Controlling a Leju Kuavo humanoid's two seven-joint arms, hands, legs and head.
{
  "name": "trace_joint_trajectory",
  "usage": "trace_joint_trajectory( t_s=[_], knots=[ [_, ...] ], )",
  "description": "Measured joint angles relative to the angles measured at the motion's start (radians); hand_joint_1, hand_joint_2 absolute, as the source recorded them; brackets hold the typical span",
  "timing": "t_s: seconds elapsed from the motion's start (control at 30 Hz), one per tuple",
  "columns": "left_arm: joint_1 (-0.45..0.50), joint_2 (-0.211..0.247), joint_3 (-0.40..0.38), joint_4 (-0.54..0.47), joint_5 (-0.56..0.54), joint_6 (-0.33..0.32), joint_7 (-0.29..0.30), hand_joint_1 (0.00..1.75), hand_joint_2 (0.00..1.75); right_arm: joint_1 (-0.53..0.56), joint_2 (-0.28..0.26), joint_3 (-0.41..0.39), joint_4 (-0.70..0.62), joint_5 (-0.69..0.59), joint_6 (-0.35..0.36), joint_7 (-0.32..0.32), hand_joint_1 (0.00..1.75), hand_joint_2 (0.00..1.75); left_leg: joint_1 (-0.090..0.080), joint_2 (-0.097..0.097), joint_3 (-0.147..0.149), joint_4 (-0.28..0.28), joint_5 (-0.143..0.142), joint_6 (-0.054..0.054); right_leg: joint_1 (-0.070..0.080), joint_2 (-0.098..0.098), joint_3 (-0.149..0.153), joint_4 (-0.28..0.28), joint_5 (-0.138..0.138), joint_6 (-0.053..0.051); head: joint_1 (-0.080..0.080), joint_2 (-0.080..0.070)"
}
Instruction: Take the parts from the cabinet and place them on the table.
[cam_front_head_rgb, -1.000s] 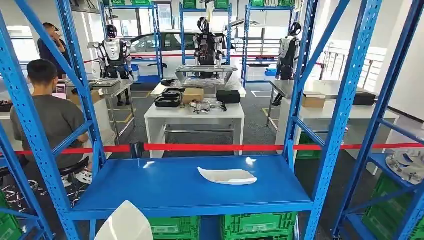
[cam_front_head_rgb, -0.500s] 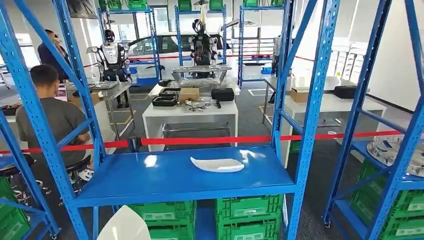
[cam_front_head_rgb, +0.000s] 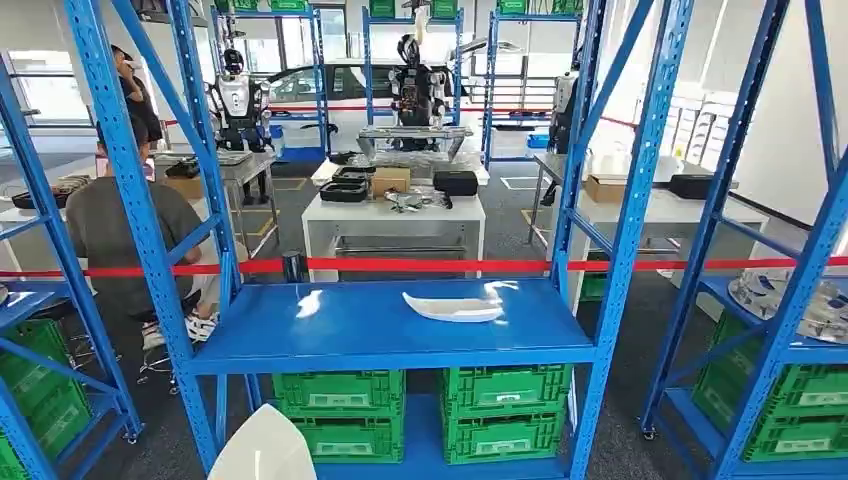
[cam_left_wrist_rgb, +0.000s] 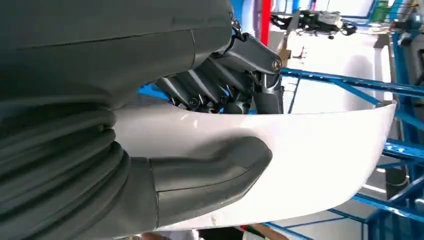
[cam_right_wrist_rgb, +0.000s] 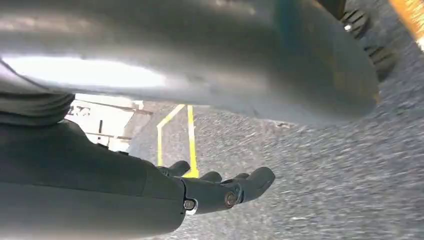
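robot lab | blue racks | humanoid robots | green crates

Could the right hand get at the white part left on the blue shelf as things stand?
Probably not yet. The right hand hangs low over the floor, holding nothing, while the part lies well back on the shelf. Nothing blocks the shelf's open front, though.

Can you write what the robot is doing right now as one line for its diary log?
left hand: holds white part | right hand: holds nothing, hangs above floor | blue shelf: second white part lies on it | stage: carrying
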Motion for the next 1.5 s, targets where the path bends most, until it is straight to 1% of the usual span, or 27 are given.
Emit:
trace_joint_trajectory(
  t_s=[0.03,0.1,0.17,0.23,0.3,0.37,0.4,0.47,0.53,0.6,0.67,0.8,0.83,0.87,0.93,0.97,1.0,1.03,1.1,1.13,1.17,1.2,1.3,1.33,1.43,1.47,1.5],
  knots=[
    [0.002,0.000,0.000,0.003,-0.003,0.000,0.000,1.75,1.75,0.000,0.000,0.000,0.000,0.003,0.001,0.000,0.00,0.00,0.000,0.000,-0.022,0.008,0.009,-0.002,0.001,0.000,0.031,-0.020,0.039,-0.002,0.002,0.000],
    [0.003,0.000,0.000,0.010,-0.009,0.000,-0.001,1.75,1.75,0.000,0.000,0.000,0.000,0.006,0.006,0.000,0.00,0.00,0.001,-0.001,-0.061,0.027,0.025,-0.008,0.002,0.000,0.150,-0.171,0.081,-0.008,0.002,0.000],
    [0.004,0.001,0.003,0.015,-0.010,0.000,-0.009,1.75,1.75,-0.004,-0.002,0.000,-0.001,0.009,0.009,0.000,0.00,0.00,-0.003,0.001,-0.079,0.042,0.036,-0.020,0.010,0.002,0.236,-0.318,0.016,-0.017,0.002,0.000],
    [0.004,0.002,0.003,0.021,-0.010,0.000,-0.016,1.75,1.75,-0.002,-0.002,0.000,0.000,0.013,0.010,-0.002,0.00,0.00,0.000,0.002,-0.078,0.035,0.054,-0.031,0.012,0.004,0.226,-0.309,0.028,-0.022,0.001,0.000],
    [0.009,0.006,0.010,0.026,-0.009,0.000,-0.019,1.75,1.75,-0.001,-0.001,0.000,0.000,0.016,0.012,-0.002,0.00,0.00,0.001,-0.001,-0.086,0.035,0.061,-0.044,0.004,-0.002,0.211,-0.318,0.050,-0.041,0.000,0.000],
    [0.013,0.009,0.016,0.032,-0.009,0.000,-0.019,1.75,1.75,-0.003,-0.002,0.000,0.000,0.019,0.017,-0.001,0.00,0.00,0.006,-0.008,-0.110,0.103,-0.037,-0.057,0.005,-0.006,0.190,-0.317,0.069,-0.056,-0.004,0.000],
    [0.014,0.010,0.017,0.035,-0.009,0.000,-0.019,1.75,1.75,-0.003,-0.002,0.000,0.000,0.019,0.018,-0.001,0.00,0.00,0.009,-0.008,-0.127,0.173,-0.096,-0.063,0.006,-0.006,0.176,-0.316,0.080,-0.055,-0.005,0.000],
    [0.016,0.012,0.017,0.041,-0.009,0.000,-0.019,1.75,1.75,-0.003,-0.002,0.000,0.000,0.021,0.019,-0.001,0.00,0.00,0.013,-0.008,-0.146,0.302,-0.157,-0.070,0.009,-0.008,0.145,-0.312,0.102,-0.055,-0.005,0.000],
    [0.017,0.014,0.018,0.047,-0.008,0.000,-0.019,1.75,1.75,-0.003,-0.003,0.000,-0.001,0.021,0.020,-0.001,0.00,0.00,0.015,-0.008,-0.112,0.305,-0.105,-0.070,0.010,-0.010,0.117,-0.307,0.122,-0.053,-0.006,0.000],
    [0.017,0.014,0.018,0.049,-0.008,0.000,-0.019,1.75,1.75,-0.004,-0.003,0.000,0.000,0.021,0.020,-0.002,0.00,0.00,0.015,-0.008,-0.007,0.172,-0.043,-0.063,0.011,-0.009,0.091,-0.303,0.142,-0.047,-0.006,0.000],
    [0.016,0.014,0.018,0.048,-0.008,0.000,-0.019,1.75,1.75,-0.005,-0.002,0.000,0.000,0.021,0.022,-0.001,0.00,0.00,0.009,-0.012,0.106,0.006,-0.086,-0.051,0.013,-0.008,0.079,-0.301,0.159,-0.037,-0.006,0.000],
    [0.016,0.014,0.019,0.047,-0.008,-0.002,-0.019,1.75,1.75,-0.003,-0.002,0.000,0.000,0.021,0.030,-0.005,0.00,0.00,-0.002,-0.012,0.080,-0.020,-0.062,-0.020,0.005,-0.007,0.071,-0.314,0.199,-0.009,-0.005,0.000],
    [0.013,0.014,0.019,0.048,-0.008,-0.002,-0.020,1.75,1.75,0.000,-0.002,0.000,0.000,0.021,0.031,-0.009,0.00,0.00,0.001,-0.003,0.074,-0.022,-0.050,-0.012,-0.001,-0.001,0.062,-0.301,0.172,-0.008,-0.007,0.000],
    [0.012,0.013,0.019,0.048,-0.008,-0.002,-0.019,1.75,1.75,0.001,0.000,0.000,0.000,0.021,0.031,-0.006,0.00,0.00,0.003,-0.005,0.059,-0.022,-0.039,-0.003,0.000,0.000,0.049,-0.262,0.109,-0.006,-0.003,0.000],
    [0.014,0.012,0.019,0.050,-0.008,-0.002,-0.019,1.75,1.75,-0.001,0.000,0.000,0.000,0.021,0.031,0.000,0.00,0.00,0.002,-0.004,0.032,-0.017,-0.014,0.001,-0.001,0.000,0.018,-0.119,-0.017,-0.002,-0.001,0.000],
    [0.014,0.012,0.020,0.052,-0.008,-0.003,-0.018,1.75,1.75,-0.002,-0.001,0.000,0.000,0.021,0.031,-0.001,0.00,0.00,0.002,-0.003,0.016,-0.015,-0.002,0.001,0.000,0.000,0.012,-0.058,-0.047,0.000,0.000,0.000],
    [0.014,0.012,0.021,0.055,-0.008,-0.004,-0.018,1.75,1.75,-0.002,-0.002,0.000,0.000,0.021,0.032,0.000,0.00,0.00,0.002,-0.002,-0.003,-0.010,0.010,0.000,0.000,0.000,0.017,-0.021,-0.041,0.001,0.000,0.000],
    [0.014,0.012,0.022,0.057,-0.008,-0.007,-0.017,1.75,1.75,-0.002,-0.002,0.000,0.000,0.023,0.033,0.000,0.00,0.00,0.003,-0.002,-0.024,-0.004,0.020,-0.002,-0.001,0.000,0.038,-0.021,-0.003,0.003,0.001,0.000],
    [0.014,0.012,0.028,0.063,-0.008,-0.011,-0.015,1.75,1.75,-0.002,-0.002,0.000,0.000,0.027,0.035,0.000,0.00,0.00,0.007,-0.001,-0.067,0.016,0.037,-0.010,-0.003,0.000,0.125,-0.120,0.068,0.005,0.002,0.000],
    [0.014,0.012,0.029,0.065,-0.008,-0.011,-0.014,1.75,1.75,-0.003,-0.003,0.000,0.000,0.029,0.037,0.000,0.00,0.00,0.009,-0.002,-0.086,0.029,0.044,-0.015,-0.004,0.000,0.191,-0.207,0.066,0.005,0.002,0.000],
    [0.014,0.011,0.031,0.065,-0.008,-0.012,-0.014,1.75,1.75,-0.007,-0.003,0.000,0.000,0.030,0.039,0.000,0.00,0.00,0.005,-0.002,-0.102,0.040,0.050,-0.023,0.001,0.001,0.237,-0.291,0.014,0.004,0.003,0.000],
    [0.013,0.011,0.032,0.065,-0.008,-0.013,-0.013,1.75,1.75,-0.009,-0.004,0.000,0.000,0.030,0.040,-0.001,0.00,0.00,0.005,-0.001,-0.105,0.043,0.057,-0.030,0.006,0.006,0.242,-0.307,0.005,-0.010,0.001,0.000],
    [0.012,0.011,0.033,0.068,-0.005,-0.019,-0.012,1.75,1.75,-0.005,-0.004,0.000,0.000,0.033,0.043,-0.002,0.00,0.00,0.008,-0.001,-0.107,0.036,0.086,-0.049,0.009,0.006,0.219,-0.307,0.024,-0.031,-0.001,0.000],
    [0.012,0.011,0.035,0.071,-0.004,-0.022,-0.012,1.75,1.75,-0.007,-0.004,0.000,0.000,0.037,0.045,-0.002,0.00,0.00,0.014,-0.004,-0.115,0.044,0.072,-0.054,0.004,-0.002,0.208,-0.310,0.038,-0.042,-0.001,0.000],
    [0.011,0.011,0.035,0.079,0.003,-0.026,-0.009,1.75,1.75,-0.008,-0.004,0.000,0.000,0.039,0.046,-0.002,0.00,0.00,0.016,-0.006,-0.151,0.199,-0.115,-0.065,0.006,-0.004,0.169,-0.310,0.074,-0.058,-0.006,0.000],
    [0.012,0.011,0.035,0.082,0.003,-0.028,-0.009,1.75,1.75,-0.008,-0.004,0.000,0.000,0.039,0.047,-0.002,0.00,0.00,0.017,-0.006,-0.157,0.264,-0.151,-0.067,0.007,-0.005,0.155,-0.309,0.086,-0.058,-0.006,0.000],
    [0.012,0.012,0.035,0.085,0.005,-0.029,-0.009,1.75,1.75,-0.008,-0.004,0.000,0.000,0.037,0.046,-0.002,0.00,0.00,0.018,-0.006,-0.157,0.316,-0.154,-0.068,0.009,-0.006,0.137,-0.308,0.100,-0.057,-0.006,0.000]
  ],
)
